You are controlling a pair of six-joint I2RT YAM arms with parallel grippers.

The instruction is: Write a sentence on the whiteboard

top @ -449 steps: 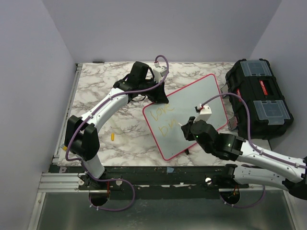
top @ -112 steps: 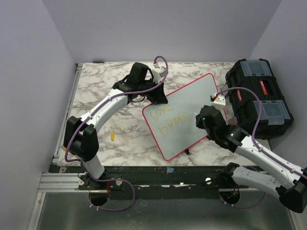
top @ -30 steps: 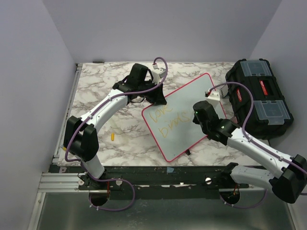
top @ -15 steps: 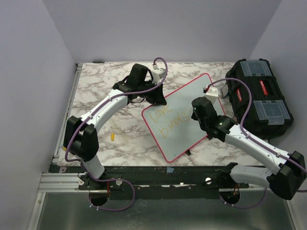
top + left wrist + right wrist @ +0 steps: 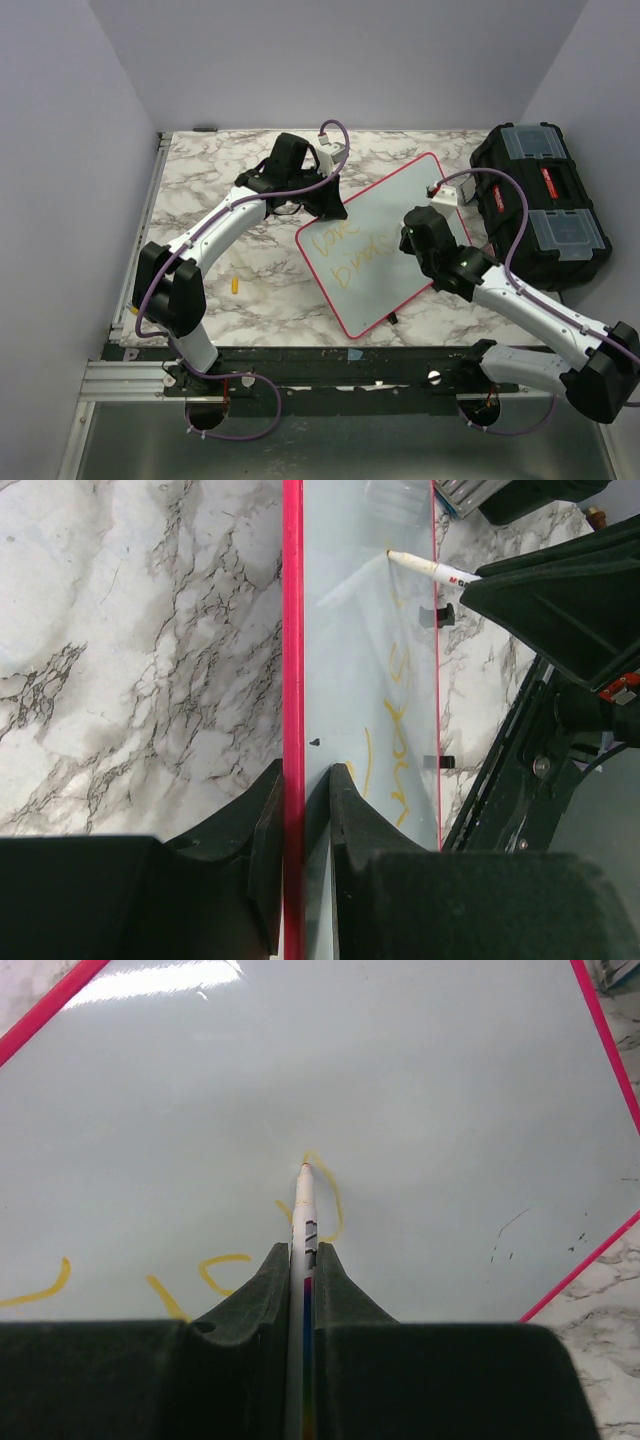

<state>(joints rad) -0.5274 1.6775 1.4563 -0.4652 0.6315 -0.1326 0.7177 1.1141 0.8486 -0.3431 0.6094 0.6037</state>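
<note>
Right gripper [image 5: 303, 1252] pinches the pen [image 5: 305, 1195] tight, tip on the board [image 5: 400, 190], so it can draw. Left gripper [image 5: 305, 780] squeezes the board's far left rim, likely to stop it sliding. Board lies mid table [image 5: 200, 170], with yellow words [image 5: 350, 255] on its left part.

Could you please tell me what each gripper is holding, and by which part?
The left gripper pinches the whiteboard by its pink-red rim; the right gripper holds a white marker by its barrel.

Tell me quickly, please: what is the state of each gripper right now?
Left gripper: closed, clamping the pink rim of the whiteboard.
Right gripper: closed, holding the marker.
</note>
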